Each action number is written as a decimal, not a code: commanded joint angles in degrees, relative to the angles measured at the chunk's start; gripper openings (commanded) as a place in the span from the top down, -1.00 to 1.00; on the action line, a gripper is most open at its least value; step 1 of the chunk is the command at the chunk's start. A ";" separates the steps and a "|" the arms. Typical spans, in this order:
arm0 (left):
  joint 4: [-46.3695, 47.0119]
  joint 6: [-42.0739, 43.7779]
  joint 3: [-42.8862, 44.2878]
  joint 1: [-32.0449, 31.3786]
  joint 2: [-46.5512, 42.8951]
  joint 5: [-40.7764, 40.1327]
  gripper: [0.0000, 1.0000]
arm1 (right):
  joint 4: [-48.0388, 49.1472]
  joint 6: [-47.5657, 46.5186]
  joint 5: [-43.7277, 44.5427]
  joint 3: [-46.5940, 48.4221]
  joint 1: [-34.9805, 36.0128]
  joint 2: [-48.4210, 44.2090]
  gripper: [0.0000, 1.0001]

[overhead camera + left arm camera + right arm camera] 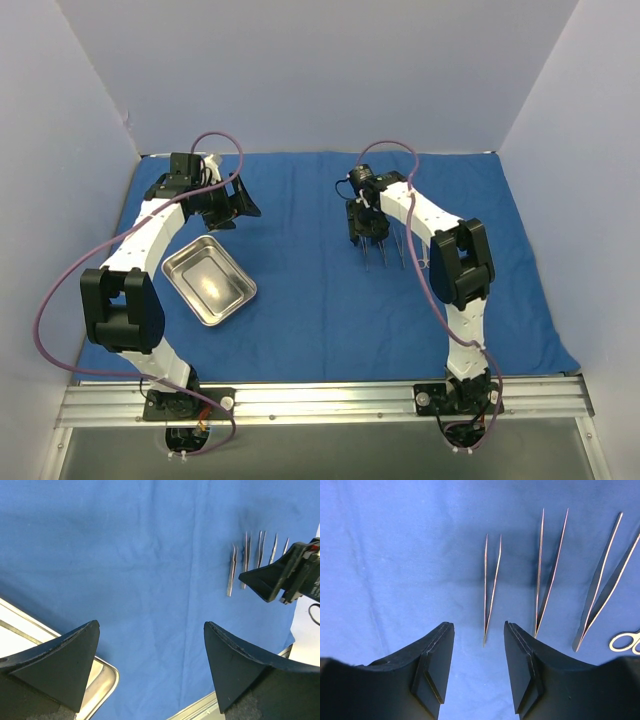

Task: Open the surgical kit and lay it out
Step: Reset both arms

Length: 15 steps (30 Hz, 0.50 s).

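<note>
Your tweezers (491,587) lie on the cloth (300,310) outside the tray (208,281), long axes near-to-far. Left gripper (150,627) gapes wide and right gripper (478,626) is half-parted, both holding nothing.

1. The cloth (320,300) is showing plain royal blue with no print, darkening only along its creases.
2. The tray (208,281) is gleaming bright silver, with a white glare sitting at its middle.
3. The tweezers (486,622) are shining silvery grey, and their edges are catching a faint pinkish glint.
4. The left hand (150,630) and the right hand (479,627) are both showing matte black.
5. The arms (150,235) are showing white links with black joints.
6. The cables (40,310) are showing dull purple.
7. The walls (320,70) are showing a pale, lavender-tinted white.
8. The rail (330,392) is showing brushed silver-grey.
</note>
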 commanded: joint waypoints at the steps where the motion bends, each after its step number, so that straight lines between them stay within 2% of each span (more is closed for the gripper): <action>1: 1.55 1.87 -0.17 0.42 -1.50 0.38 -0.87 | -1.95 0.50 1.52 0.67 -0.40 -4.01 0.10; 3: 1.55 2.13 -0.26 0.42 -0.98 1.00 -0.87 | -1.16 0.94 1.52 -0.65 -0.40 -5.15 0.09; 10: 1.73 1.43 0.79 0.33 1.48 3.54 -0.87 | 3.40 2.52 1.52 -5.67 -0.93 -8.49 -0.21; 11: 2.34 1.08 0.88 0.42 1.92 4.16 -0.87 | 4.11 2.96 2.91 -6.19 -1.36 -8.93 -0.45; 12: 3.13 0.64 0.70 0.42 1.92 5.90 -0.87 | 4.99 3.23 3.45 -7.59 -1.54 -10.33 -0.62; 13: 4.18 0.20 -0.08 0.25 1.84 6.88 -0.87 | 6.82 3.49 3.63 -8.39 -1.81 -11.13 -0.99; 15: 7.52 -1.29 -1.14 -0.19 0.79 7.94 -0.87 | 9.37 3.93 4.06 -11.97 -2.42 -13.85 -1.00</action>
